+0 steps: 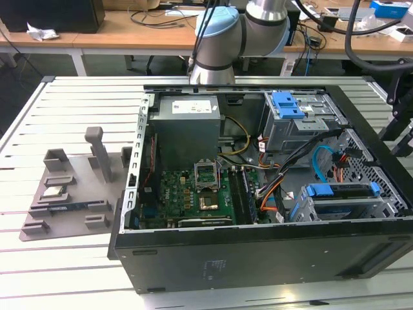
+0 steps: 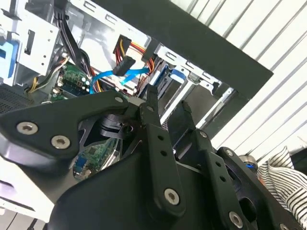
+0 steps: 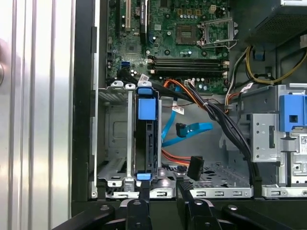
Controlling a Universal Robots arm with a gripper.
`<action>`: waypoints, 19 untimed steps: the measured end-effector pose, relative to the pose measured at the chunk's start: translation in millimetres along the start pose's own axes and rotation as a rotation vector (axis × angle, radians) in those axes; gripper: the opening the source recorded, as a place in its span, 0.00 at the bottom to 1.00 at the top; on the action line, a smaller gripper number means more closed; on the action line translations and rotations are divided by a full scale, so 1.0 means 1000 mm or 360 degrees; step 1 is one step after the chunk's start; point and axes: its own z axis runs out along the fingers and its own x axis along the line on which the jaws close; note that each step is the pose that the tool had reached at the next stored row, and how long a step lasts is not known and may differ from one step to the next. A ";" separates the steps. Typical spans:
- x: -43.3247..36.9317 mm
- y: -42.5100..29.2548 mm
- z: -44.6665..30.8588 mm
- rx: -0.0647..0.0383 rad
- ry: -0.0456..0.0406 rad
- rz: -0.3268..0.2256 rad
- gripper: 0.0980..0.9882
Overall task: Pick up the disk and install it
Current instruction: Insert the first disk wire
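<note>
disk (image 3: 146, 139) seated on edge in its drive bay (image 3: 115, 143), pincer (image 3: 162, 189) off to one side of it, fingers parted, holding nothing

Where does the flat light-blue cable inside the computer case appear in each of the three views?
Exterior view: the blue cable curves just above the disk, toward the exterior view's right.
First wrist view: it lies beside the disk, close to the orange wires.
Second wrist view: it runs beyond the claw's fingertips.
Shared landmark: the green motherboard.
</note>
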 end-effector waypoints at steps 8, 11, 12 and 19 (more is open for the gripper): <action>-0.0274 0.0004 0.0173 0.0000 0.0025 0.0001 0.30; -0.0278 0.0043 0.0251 0.0000 0.0028 0.0001 0.30; -0.0293 0.0077 0.0279 0.0000 0.0029 0.0001 0.30; -0.0304 0.0090 0.0447 0.0000 0.0031 0.0001 0.30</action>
